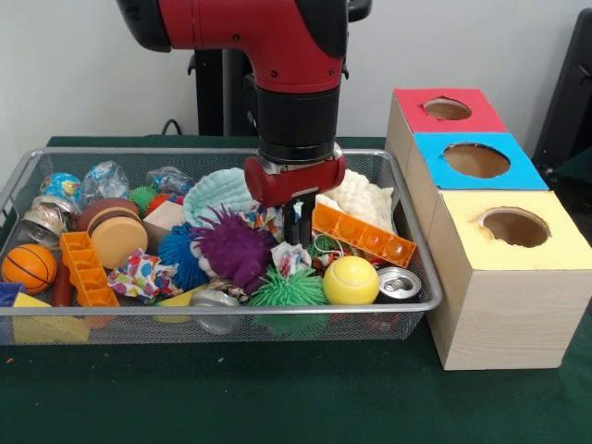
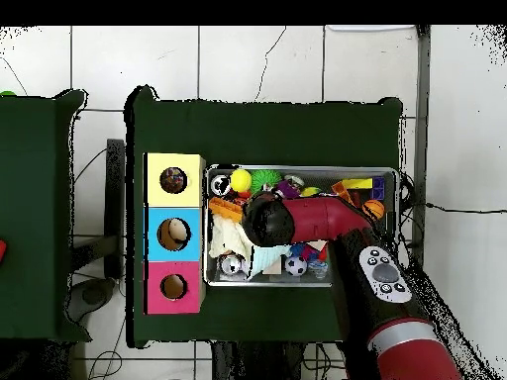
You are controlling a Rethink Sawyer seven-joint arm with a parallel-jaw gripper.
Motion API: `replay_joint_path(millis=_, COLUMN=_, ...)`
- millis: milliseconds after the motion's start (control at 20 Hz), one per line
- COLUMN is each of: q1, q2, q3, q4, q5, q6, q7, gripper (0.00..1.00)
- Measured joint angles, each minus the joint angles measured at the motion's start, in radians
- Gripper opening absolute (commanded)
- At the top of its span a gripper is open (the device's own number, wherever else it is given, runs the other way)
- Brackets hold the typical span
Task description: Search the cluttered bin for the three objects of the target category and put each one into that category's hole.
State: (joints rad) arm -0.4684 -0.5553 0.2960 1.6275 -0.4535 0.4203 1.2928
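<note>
The wire mesh bin [image 1: 231, 310] is full of mixed toys; it also shows in the overhead view [image 2: 302, 170]. One white printed fabric piece [image 1: 289, 257] lies in the middle, beside the purple spiky ball. A second piece [image 1: 143, 275] lies at the front left, and a third [image 1: 264, 219] peeks out behind the purple ball. My gripper [image 1: 296, 227] reaches down into the clutter just above the middle piece. In the overhead view my arm [image 2: 297, 220] hides it. The yellow-topped box's hole [image 1: 515, 227] is right of the bin, and shows in the overhead view [image 2: 173, 180].
Blue-topped [image 1: 476, 160] and red-topped [image 1: 448, 109] boxes stand behind the yellow one. Around the gripper are a purple spiky ball [image 1: 233, 248], an orange tray [image 1: 363, 235], a yellow ball [image 1: 351, 280], a green spiky ball [image 1: 289, 289], a mint towel [image 1: 220, 194] and a cream towel [image 1: 365, 199].
</note>
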Motion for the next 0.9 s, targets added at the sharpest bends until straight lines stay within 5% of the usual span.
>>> replay_joint_path(millis=300, q1=0.02, q2=-0.028, q3=-0.011, q4=0.004, q5=-0.007, q6=0.007, q7=0.0, gripper=0.0)
replay_joint_path(millis=900, q1=0.18, q2=-0.237, q3=-0.017, q4=0.011, q5=-0.006, q6=0.19, q7=0.0, gripper=0.0)
